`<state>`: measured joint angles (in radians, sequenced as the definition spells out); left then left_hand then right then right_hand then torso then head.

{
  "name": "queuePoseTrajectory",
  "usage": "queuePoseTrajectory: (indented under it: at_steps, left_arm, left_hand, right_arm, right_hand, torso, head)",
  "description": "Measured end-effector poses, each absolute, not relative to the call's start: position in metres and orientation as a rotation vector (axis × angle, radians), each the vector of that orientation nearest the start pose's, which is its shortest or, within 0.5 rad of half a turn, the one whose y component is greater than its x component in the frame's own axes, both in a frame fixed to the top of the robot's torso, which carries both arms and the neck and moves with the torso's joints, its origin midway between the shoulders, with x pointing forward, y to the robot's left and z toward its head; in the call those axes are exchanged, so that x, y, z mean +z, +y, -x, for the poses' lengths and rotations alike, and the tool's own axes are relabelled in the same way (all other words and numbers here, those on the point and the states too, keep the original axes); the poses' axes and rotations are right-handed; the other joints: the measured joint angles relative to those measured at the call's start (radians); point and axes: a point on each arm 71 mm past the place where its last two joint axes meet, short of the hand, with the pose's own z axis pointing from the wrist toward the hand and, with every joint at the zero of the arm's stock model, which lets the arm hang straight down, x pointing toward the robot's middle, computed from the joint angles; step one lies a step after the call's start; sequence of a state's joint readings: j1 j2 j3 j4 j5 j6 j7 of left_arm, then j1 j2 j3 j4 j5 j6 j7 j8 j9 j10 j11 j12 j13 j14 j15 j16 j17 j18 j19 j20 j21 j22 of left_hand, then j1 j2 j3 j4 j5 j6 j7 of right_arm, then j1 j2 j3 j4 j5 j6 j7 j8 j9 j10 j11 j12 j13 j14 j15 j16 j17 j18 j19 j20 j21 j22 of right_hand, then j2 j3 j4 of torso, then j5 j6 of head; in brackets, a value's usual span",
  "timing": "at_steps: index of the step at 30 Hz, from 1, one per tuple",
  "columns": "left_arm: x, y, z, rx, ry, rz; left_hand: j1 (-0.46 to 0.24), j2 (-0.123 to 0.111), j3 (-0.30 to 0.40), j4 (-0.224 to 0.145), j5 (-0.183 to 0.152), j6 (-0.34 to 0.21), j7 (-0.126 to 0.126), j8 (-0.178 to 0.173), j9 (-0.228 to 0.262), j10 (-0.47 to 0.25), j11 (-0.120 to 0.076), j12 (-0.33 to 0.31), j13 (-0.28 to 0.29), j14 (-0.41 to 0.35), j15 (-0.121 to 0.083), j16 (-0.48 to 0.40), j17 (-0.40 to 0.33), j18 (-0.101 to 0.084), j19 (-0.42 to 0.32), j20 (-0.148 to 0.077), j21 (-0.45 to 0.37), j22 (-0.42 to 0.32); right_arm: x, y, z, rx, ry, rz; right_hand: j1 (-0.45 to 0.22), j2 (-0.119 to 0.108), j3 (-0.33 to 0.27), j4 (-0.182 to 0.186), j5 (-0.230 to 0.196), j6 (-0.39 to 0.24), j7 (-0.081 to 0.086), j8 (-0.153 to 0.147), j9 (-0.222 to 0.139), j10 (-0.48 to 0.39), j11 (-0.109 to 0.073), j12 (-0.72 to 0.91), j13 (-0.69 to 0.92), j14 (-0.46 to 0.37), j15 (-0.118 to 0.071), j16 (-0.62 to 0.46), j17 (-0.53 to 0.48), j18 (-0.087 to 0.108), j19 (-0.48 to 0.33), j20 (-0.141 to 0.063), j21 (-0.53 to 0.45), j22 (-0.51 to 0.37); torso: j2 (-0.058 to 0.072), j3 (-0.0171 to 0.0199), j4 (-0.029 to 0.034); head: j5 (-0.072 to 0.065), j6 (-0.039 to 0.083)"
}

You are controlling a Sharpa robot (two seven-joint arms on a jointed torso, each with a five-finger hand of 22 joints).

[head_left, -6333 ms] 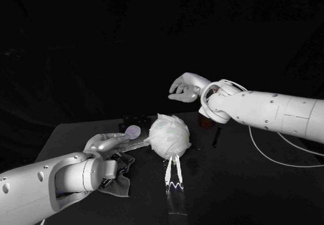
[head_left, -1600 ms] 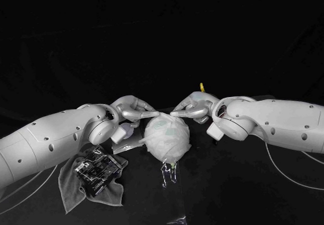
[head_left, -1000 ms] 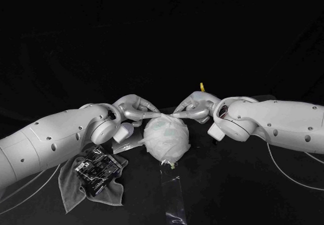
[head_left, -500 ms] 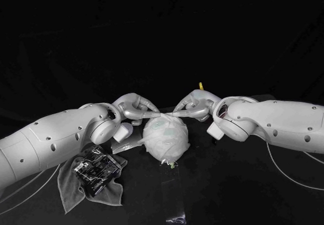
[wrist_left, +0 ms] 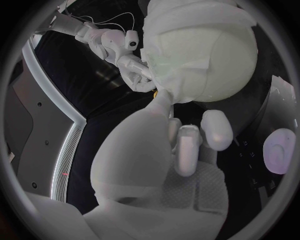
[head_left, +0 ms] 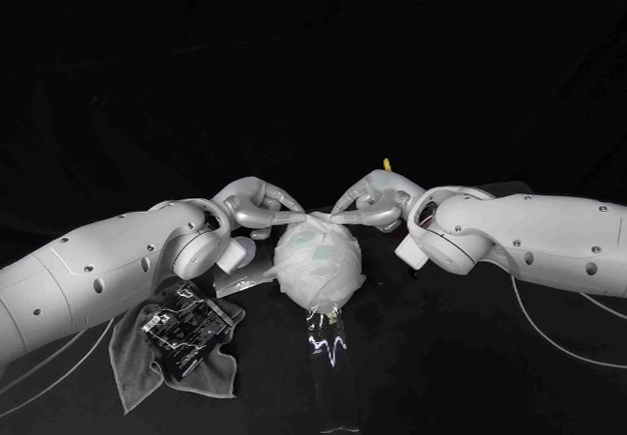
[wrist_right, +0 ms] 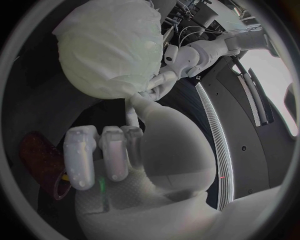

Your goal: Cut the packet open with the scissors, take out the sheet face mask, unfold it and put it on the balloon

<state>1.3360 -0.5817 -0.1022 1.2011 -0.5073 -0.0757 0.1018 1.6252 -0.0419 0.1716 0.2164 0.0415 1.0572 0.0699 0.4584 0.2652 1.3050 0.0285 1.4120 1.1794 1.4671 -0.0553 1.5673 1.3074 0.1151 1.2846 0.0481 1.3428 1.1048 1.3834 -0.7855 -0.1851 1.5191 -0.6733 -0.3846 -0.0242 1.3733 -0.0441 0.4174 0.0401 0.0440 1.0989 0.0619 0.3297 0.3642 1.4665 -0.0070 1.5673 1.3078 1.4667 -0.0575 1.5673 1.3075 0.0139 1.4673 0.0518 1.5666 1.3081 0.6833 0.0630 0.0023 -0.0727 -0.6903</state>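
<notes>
Sheet face mask [head_left: 320,266] is draped over the balloon [wrist_left: 219,70], which lies in the middle of the table [head_left: 459,366] between the arms. The mask's far edge is bunched at the balloon's far end. Left hand [head_left: 262,208] and right hand [head_left: 372,200] each pinch that edge between thumb and a finger, other fingers curled in, the two pinches almost touching. My read: last step, seating the mask; cutting, extraction and unfolding look done. Next move needs the pinched edge drawn apart and down without rolling the balloon, then release. Clear film strip [head_left: 327,362] lies just in front; grey cloth [head_left: 139,365] under the left arm.
</notes>
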Motion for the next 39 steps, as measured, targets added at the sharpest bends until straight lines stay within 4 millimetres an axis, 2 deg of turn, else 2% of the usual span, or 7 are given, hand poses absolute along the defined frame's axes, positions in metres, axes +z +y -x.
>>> queuePoseTrajectory:
  at_steps: [21,24,26,33,34,36,39]
  left_arm:
    - [-0.161,0.160,-0.552,-1.247,1.817,0.556]
    - [-0.161,0.160,-0.552,-1.245,1.816,0.559]
    - [-0.161,0.160,-0.553,-1.243,1.816,0.562]
    - [-0.161,0.162,-0.553,-1.231,1.816,0.575]
    - [-0.161,0.163,-0.553,-1.230,1.817,0.577]
    - [-0.162,0.164,-0.553,-1.225,1.818,0.581]
    - [-0.162,0.165,-0.552,-1.221,1.823,0.585]
  left_hand:
    - [-0.011,-0.011,0.011,0.000,0.003,-0.013,0.002,0.000,0.003,-0.004,-0.014,-0.016,-0.032,0.000,0.000,0.000,0.000,0.000,-0.004,-0.003,0.000,-0.001]
    - [-0.040,-0.047,-0.003,0.013,0.005,-0.041,0.009,-0.004,0.000,-0.005,-0.023,-0.030,-0.060,0.000,0.000,-0.001,0.001,0.000,-0.004,-0.003,0.000,-0.002]
    - [-0.033,-0.040,0.004,0.006,0.005,-0.047,0.014,-0.010,-0.005,-0.017,-0.028,-0.041,-0.075,0.000,0.000,-0.002,0.001,0.000,-0.004,-0.003,0.000,-0.002]
    - [-0.050,-0.057,-0.003,0.013,0.005,-0.086,0.036,-0.027,-0.014,-0.055,0.000,-0.070,-0.130,-0.002,0.013,-0.003,0.001,-0.001,-0.004,-0.003,0.000,-0.005]
    - [-0.054,-0.061,-0.005,0.015,0.005,-0.089,0.039,-0.027,-0.015,-0.055,0.000,-0.073,-0.135,0.000,0.015,-0.003,0.001,-0.001,-0.006,0.000,0.000,-0.005]
    - [-0.063,-0.070,-0.010,0.021,0.005,-0.095,0.044,-0.028,-0.016,-0.060,0.005,-0.080,-0.142,0.000,0.022,-0.003,0.001,-0.007,-0.004,0.008,0.000,-0.005]
    - [-0.077,-0.083,-0.020,0.030,0.005,-0.108,0.050,-0.037,-0.020,-0.067,0.013,-0.085,-0.152,-0.001,0.024,-0.004,0.001,-0.007,-0.004,0.009,0.000,-0.006]
  right_arm:
    - [-0.149,-0.197,-0.507,0.938,1.628,-0.523]
    - [-0.149,-0.197,-0.507,0.933,1.626,-0.521]
    - [-0.149,-0.197,-0.508,0.929,1.624,-0.520]
    - [-0.150,-0.198,-0.508,0.915,1.629,-0.515]
    - [-0.150,-0.199,-0.508,0.914,1.632,-0.515]
    - [-0.150,-0.198,-0.508,0.915,1.643,-0.513]
    - [-0.152,-0.197,-0.508,0.920,1.665,-0.510]
  right_hand:
    - [-0.050,-0.008,0.078,-0.035,0.002,-0.029,-0.006,0.070,0.000,0.000,0.000,0.000,0.000,-0.004,-0.003,-0.001,0.000,0.000,-0.002,-0.001,-0.002,-0.001]
    - [-0.054,-0.013,0.082,-0.039,0.002,-0.030,-0.006,0.081,0.000,0.000,0.000,0.000,0.000,-0.004,-0.003,0.000,0.000,0.000,-0.002,-0.001,-0.002,-0.001]
    - [-0.055,-0.014,0.083,-0.039,0.002,-0.030,-0.006,0.081,0.000,0.000,0.000,0.000,0.000,-0.004,-0.003,0.000,0.000,0.000,-0.002,-0.001,-0.002,0.000]
    - [-0.071,-0.012,0.099,-0.039,0.002,-0.045,-0.004,0.094,0.000,0.000,0.000,0.000,0.000,0.000,-0.007,0.000,0.000,0.000,-0.002,-0.001,-0.002,0.000]
    - [-0.086,-0.013,0.102,-0.036,0.002,-0.063,-0.002,0.097,0.021,0.000,0.000,0.000,0.000,0.000,-0.007,0.000,0.000,0.000,-0.002,-0.001,-0.002,0.000]
    - [-0.159,-0.022,0.075,0.011,0.005,-0.126,0.026,0.064,0.131,-0.004,0.015,0.000,0.000,0.002,0.003,0.000,0.000,0.000,-0.002,-0.001,-0.002,0.000]
    - [-0.257,-0.083,-0.004,0.080,0.006,-0.193,0.063,0.001,0.124,-0.002,0.049,0.000,0.000,0.001,0.034,-0.001,0.000,0.000,-0.004,0.012,-0.008,0.000]
  torso:
    - [0.000,0.0004,-0.0013]
    - [-0.001,0.0004,-0.0013]
    - [-0.001,0.0005,-0.0013]
    - [-0.001,0.0004,-0.0013]
    - [-0.001,0.0004,-0.0013]
    - [-0.001,0.0003,-0.0014]
    - [0.000,0.0004,-0.0010]
  head:
    - [0.000,-0.002]
    - [0.000,-0.002]
    - [0.001,-0.002]
    - [0.000,0.000]
    - [-0.001,0.000]
    - [-0.002,0.000]
    - [-0.003,0.000]
